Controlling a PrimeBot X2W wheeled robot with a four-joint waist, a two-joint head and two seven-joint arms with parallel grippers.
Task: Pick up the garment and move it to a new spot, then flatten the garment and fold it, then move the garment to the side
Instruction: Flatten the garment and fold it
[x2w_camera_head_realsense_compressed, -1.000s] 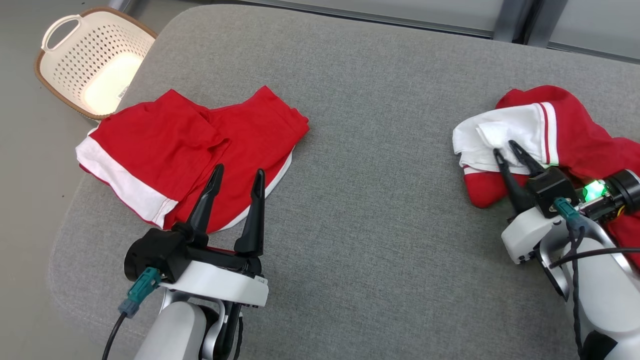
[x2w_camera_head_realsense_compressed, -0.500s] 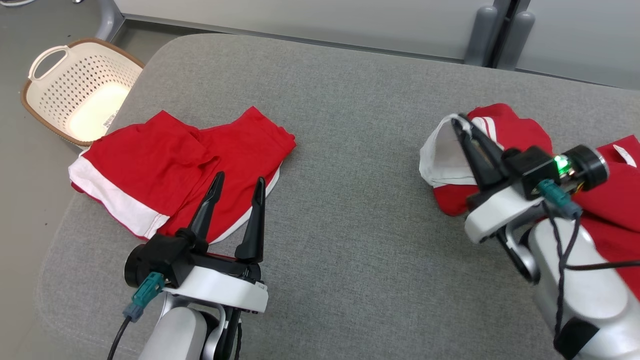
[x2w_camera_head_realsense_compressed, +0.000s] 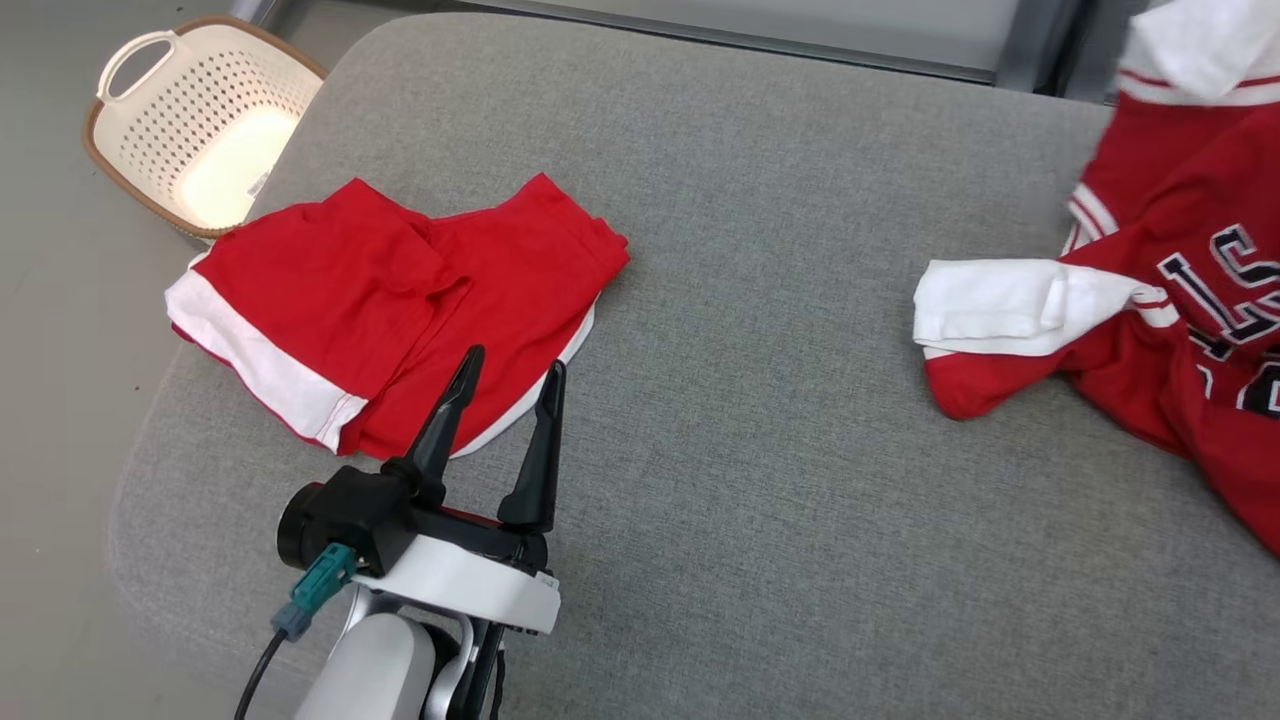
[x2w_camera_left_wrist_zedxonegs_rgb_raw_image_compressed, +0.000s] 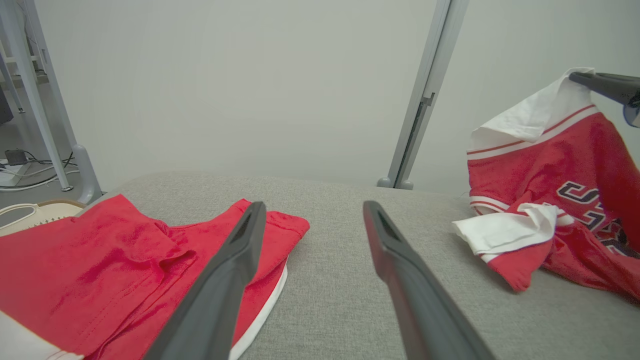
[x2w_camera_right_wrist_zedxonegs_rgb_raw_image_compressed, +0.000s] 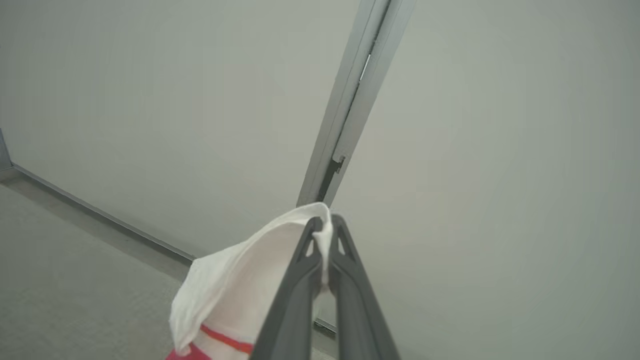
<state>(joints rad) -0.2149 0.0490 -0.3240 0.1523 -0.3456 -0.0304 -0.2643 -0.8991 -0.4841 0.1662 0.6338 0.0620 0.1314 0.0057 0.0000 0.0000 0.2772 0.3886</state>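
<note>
Garment (x2w_camera_head_realsense_compressed: 1190, 330) hangs at the far right, pinched by its white edge in our right gripper (x2w_camera_right_wrist_zedxonegs_rgb_raw_image_compressed: 324, 225).
We see the right jaws clenched on the white cloth, which sits between the 2 fingertips, while the red body with dark lettering drapes down and its lower part and a white sleeve rest on the grey cushion (x2w_camera_head_realsense_compressed: 760, 400). Our left gripper (x2w_camera_head_realsense_compressed: 515, 360) hovers at the near left, its 2 fingers spread wide and holding nothing, tips just by the near edge of the folded red shorts (x2w_camera_head_realsense_compressed: 400, 300), well apart from the garment. A cream basket (x2w_camera_head_realsense_compressed: 200, 100) stands on the floor at the far left.
</note>
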